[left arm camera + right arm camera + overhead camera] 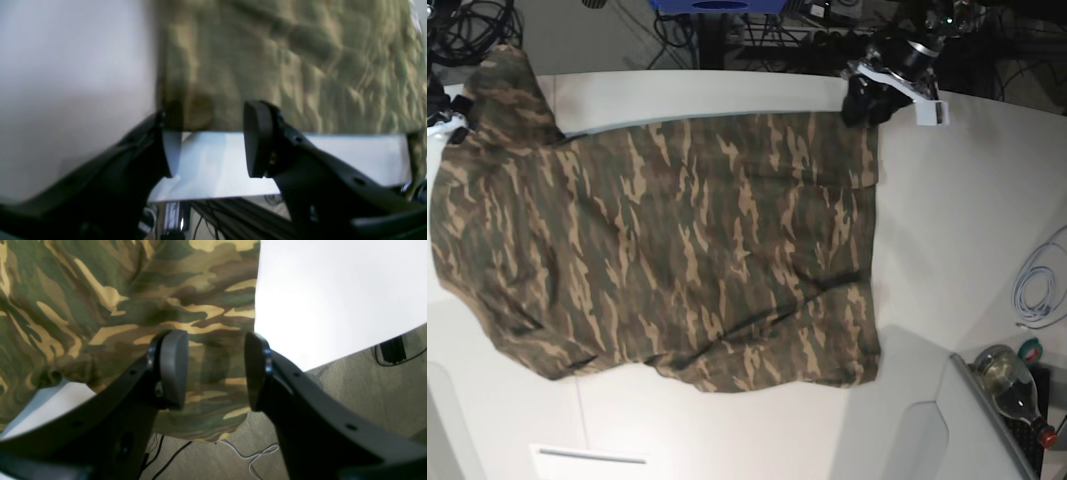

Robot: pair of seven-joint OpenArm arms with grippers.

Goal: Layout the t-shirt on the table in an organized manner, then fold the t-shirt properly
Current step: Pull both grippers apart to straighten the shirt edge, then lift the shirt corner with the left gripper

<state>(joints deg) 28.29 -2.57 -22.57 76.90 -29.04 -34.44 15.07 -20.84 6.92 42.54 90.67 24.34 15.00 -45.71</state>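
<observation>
White table top [967,200] is filling most of the base view, with cables and dark equipment crowding the floor beyond its far edge and a bottle [1012,385] standing off its near right corner beside a coiled white cable [1037,290]. Spread across the table, the t-shirt [677,250] is lying mostly flat in brown, tan and green camouflage, reaching from the left edge to past the middle, with wrinkles running along its near side and one corner hanging over the far left edge.

At the far edge, the left gripper [208,140] is hovering right over the shirt's far right corner; its two black pads are standing parted, with the cloth's straight hem and a strip of bare table showing in the gap between them. No cloth is being pinched there, as far as the blurred wrist view is showing.

Over at the far left corner of the table, the right gripper [213,370] is sitting just above the part of the shirt that is draping off the edge. Its jaws are likewise standing apart, with camouflage cloth lying behind the gap rather than clamped in it. Carpeted floor [360,396] and loose wires are showing below that overhanging fold.
</observation>
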